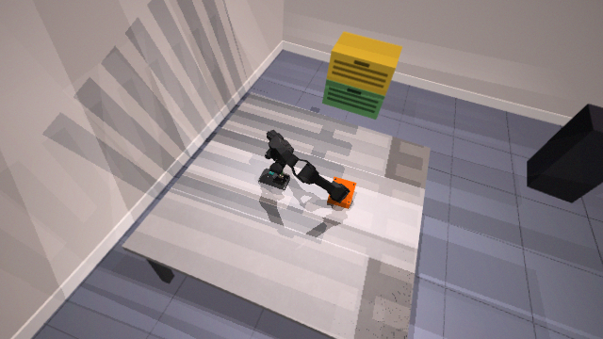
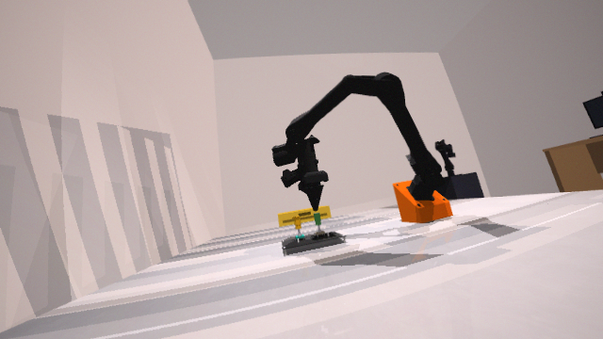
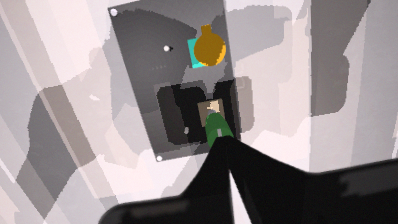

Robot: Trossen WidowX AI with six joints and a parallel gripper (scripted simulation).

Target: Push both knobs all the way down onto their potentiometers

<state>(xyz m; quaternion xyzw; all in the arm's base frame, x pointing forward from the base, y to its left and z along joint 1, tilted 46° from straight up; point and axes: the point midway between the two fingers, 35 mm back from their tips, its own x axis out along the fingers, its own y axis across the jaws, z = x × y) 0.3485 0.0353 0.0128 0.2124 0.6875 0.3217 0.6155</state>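
— Top view first. Where on the table (image 1: 283, 264)?
— Circuit board (image 1: 273, 178) near the middle, a little toward the wall-side edge. Orange base (image 1: 342, 192) toward the opposite edge, black arm (image 1: 311, 174) reaching from it across to the board. Knobs too small to tell apart here.

— Exterior view?
— Gripper (image 2: 315, 207) pointing straight down, fingers pressed together into one point, nothing between them. Tip right at the top of the green knob (image 2: 317, 218); touching or a hair above, cannot tell. Orange knob (image 2: 297, 221) just beside it, apart from the gripper. Both standing on thin shafts above the dark board (image 2: 313, 242), which sits raised off the table (image 2: 424, 282).

— Wrist view?
— Closed fingers meeting in a narrow seam, tip over the near end of the green knob (image 3: 217, 128). Tan potentiometer (image 3: 211, 111) under that knob. Orange knob (image 3: 209, 48) farther along the board (image 3: 145, 90), over a teal potentiometer (image 3: 192, 56).
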